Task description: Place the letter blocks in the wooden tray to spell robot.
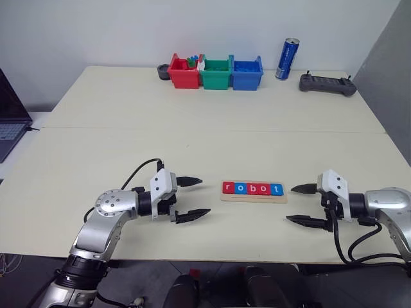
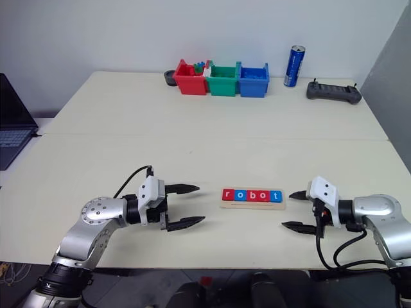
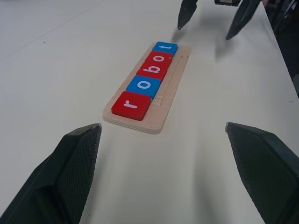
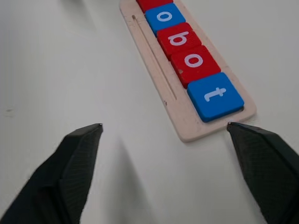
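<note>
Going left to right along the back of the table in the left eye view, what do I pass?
Red bin → green bin → blue bin → blue can → black controller.

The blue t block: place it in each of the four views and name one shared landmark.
Left eye view: blue t block, right end of the row.
Right eye view, same end.
Left wrist view, farthest tile.
Right wrist view, nearest tile.
Landmark: the wooden tray under the tiles.
</note>
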You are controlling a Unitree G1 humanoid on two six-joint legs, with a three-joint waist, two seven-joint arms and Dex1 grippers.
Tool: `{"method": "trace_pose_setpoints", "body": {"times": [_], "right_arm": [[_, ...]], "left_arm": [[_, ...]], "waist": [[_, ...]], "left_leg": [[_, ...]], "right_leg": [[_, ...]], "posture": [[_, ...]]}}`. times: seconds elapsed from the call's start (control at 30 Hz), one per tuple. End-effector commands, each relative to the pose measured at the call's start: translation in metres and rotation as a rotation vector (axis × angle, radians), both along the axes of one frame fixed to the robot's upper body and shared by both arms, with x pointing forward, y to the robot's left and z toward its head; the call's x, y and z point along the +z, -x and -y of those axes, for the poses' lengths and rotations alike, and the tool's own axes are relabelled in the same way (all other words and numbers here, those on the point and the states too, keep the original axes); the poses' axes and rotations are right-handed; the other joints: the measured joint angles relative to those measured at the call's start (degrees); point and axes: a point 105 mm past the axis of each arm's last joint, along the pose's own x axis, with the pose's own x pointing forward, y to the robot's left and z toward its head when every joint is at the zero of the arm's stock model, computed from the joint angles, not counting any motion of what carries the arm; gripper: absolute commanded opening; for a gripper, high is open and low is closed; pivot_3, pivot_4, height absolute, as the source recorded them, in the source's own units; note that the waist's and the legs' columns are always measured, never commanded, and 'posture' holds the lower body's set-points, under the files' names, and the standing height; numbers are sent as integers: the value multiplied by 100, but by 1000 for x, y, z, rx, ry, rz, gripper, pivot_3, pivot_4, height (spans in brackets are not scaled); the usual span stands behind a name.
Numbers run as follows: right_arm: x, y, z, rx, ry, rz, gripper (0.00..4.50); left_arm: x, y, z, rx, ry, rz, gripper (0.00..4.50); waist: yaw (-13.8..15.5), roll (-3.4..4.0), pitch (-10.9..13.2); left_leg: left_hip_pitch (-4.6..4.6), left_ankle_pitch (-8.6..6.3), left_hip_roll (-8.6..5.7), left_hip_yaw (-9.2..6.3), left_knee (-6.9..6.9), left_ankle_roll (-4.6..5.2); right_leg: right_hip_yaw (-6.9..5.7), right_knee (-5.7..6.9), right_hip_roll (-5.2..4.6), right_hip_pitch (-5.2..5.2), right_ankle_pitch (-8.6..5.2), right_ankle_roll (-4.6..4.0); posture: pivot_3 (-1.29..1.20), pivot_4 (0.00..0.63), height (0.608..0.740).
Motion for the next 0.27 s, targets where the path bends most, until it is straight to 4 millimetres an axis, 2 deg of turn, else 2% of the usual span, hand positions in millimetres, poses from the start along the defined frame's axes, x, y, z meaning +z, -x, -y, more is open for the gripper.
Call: {"method": "trace_pose_setpoints", "body": {"times": [0.03,0.27], "right_arm": [[15,-3,2,-24,-8,58,4473],[15,-3,2,-40,-14,62,4473]], "left_arm": [[9,-2,2,-4,-11,34,4500],[7,-4,3,-9,-26,14,4500]], "waist": [[0,0,0],[10,0,0]], "left_leg": [[0,0,1,-1,0,0],[-1,0,0,-1,0,0]], "right_leg": [[0,0,1,0,0,0],[0,-1,1,0,0,0]], "posture": [[0,150,740],[0,150,740]]}}
